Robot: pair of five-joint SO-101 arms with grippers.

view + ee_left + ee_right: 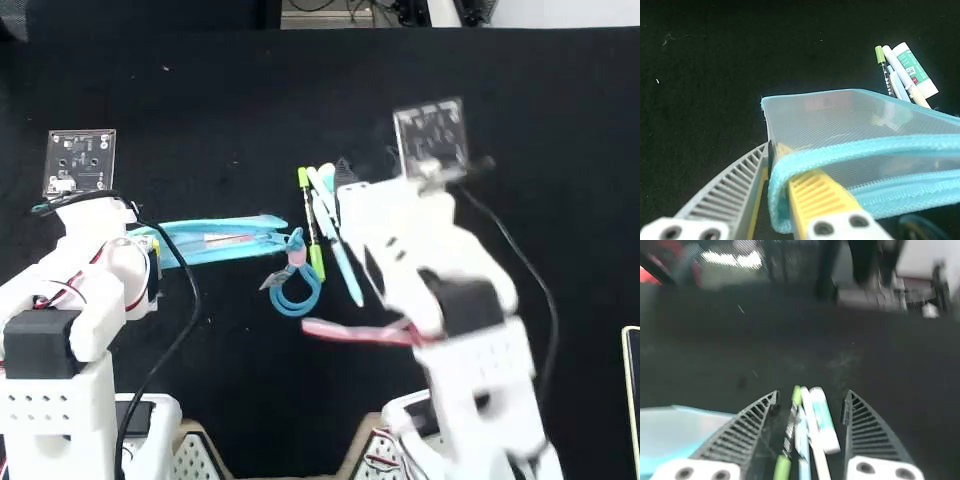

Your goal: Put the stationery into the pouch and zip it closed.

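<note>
The left gripper [775, 149] is clamped on the end of the pouch [850, 125], one finger inside the mouth and one outside. The right gripper [811, 396] hangs partly open and empty. The pens [812, 425] lie bunched just below it, between its fingers, past the pouch's far end from the left gripper. This looks like the pick-up step. Next, I'd say, it needs to drop lower, close squarely on the bundle, and carry it to the held-open mouth.

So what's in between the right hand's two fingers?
The stationery: a green pen, a white-and-teal stick and others, lying on the black table. The right wrist view shows them between the open right hand's fingers.
</note>
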